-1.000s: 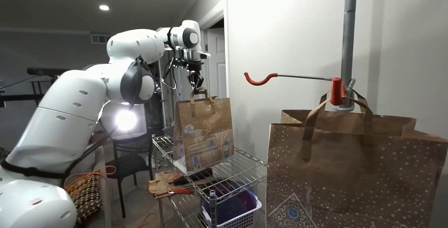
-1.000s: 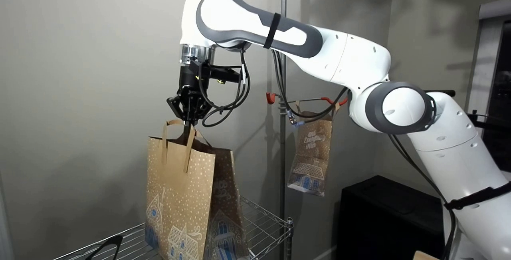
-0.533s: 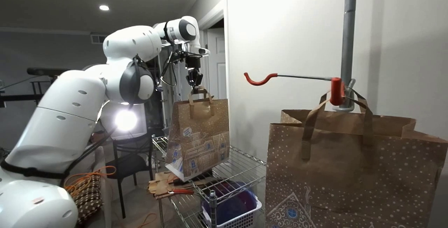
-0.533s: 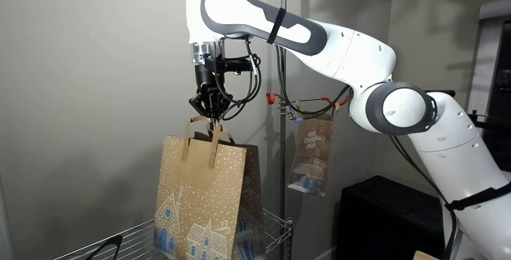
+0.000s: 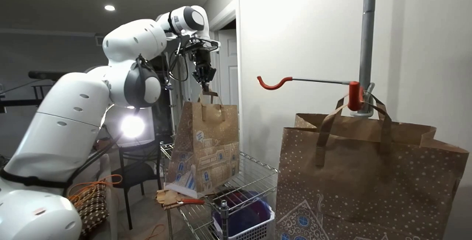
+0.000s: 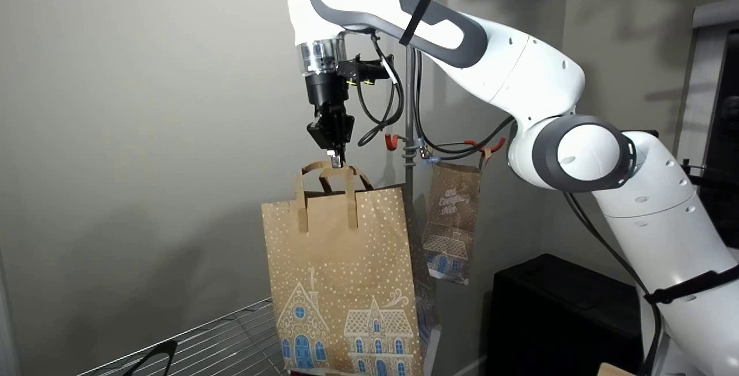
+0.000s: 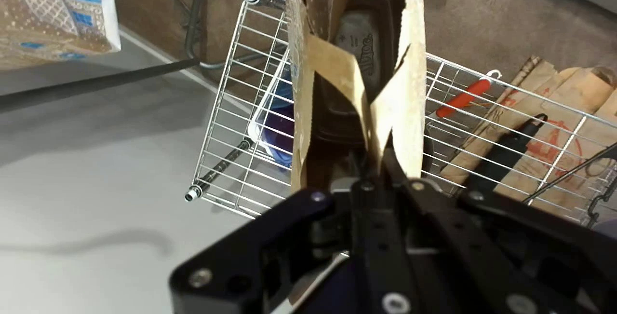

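My gripper is shut on the handles of a brown paper bag with white dots and printed houses. The bag hangs upright below it, tilted a little, over a wire rack. An exterior view also shows the gripper above this bag. In the wrist view the fingertips meet at the pale handle strips. The bag is open at the top, and a dark tray-like thing with raised lettering lies inside.
A similar bag hangs from a grey pole stand. A bare red-tipped hook sticks out from the stand. A white basket and a red-handled tool lie below the rack top. A black box stands behind.
My gripper has risen and carried the bag toward the pole stand. The bag has swung and turned, showing more of its broad face. The hanging bag has shifted slightly.
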Controlling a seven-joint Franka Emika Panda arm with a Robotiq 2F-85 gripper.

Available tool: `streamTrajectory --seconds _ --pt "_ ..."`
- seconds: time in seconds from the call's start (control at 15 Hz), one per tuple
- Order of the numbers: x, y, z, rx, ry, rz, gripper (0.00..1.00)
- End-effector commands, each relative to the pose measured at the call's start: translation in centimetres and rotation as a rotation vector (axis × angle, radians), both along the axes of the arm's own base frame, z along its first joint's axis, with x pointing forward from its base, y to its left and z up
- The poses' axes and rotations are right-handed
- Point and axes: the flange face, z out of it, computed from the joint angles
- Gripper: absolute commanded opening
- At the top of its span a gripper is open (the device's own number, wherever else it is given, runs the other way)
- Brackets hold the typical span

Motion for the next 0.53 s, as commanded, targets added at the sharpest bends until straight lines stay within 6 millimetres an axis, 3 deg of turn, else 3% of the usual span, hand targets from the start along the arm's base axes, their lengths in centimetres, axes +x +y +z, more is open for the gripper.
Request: streamTrajectory --seconds 0.0,0.2,0.47 --pt "0.1 -3.4 2.7 -0.012 -0.038 0.158 0.06" --pt "1.3 -6.8 4.2 0.018 -0.066 0.245 0.06" --pt "3.5 -10.4 4.6 0.06 -0.099 0.349 0.06"
